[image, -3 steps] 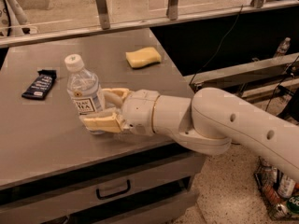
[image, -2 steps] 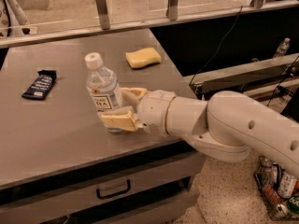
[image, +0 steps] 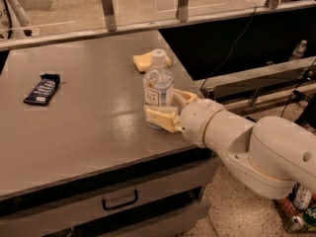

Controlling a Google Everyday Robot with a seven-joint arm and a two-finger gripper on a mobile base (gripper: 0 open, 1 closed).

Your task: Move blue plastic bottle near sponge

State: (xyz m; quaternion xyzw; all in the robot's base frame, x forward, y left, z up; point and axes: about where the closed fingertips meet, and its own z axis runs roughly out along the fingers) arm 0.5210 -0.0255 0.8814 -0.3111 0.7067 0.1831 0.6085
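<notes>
The clear plastic bottle with a white cap and a white "TEA" label stands upright near the table's right edge. My gripper is shut on the bottle's lower part, one cream finger in front and one behind it. The pale yellow sponge lies just behind the bottle toward the far right of the table, partly hidden by the bottle's cap. My white arm reaches in from the lower right.
A dark snack bar wrapper lies at the left of the grey table. A drawer with a handle is under the table front. A metal rail runs behind the table. Shelving and bottles stand on the right.
My gripper has carried the bottle to the right and toward the back, closer to the sponge. The sponge and the wrapper have not moved.
</notes>
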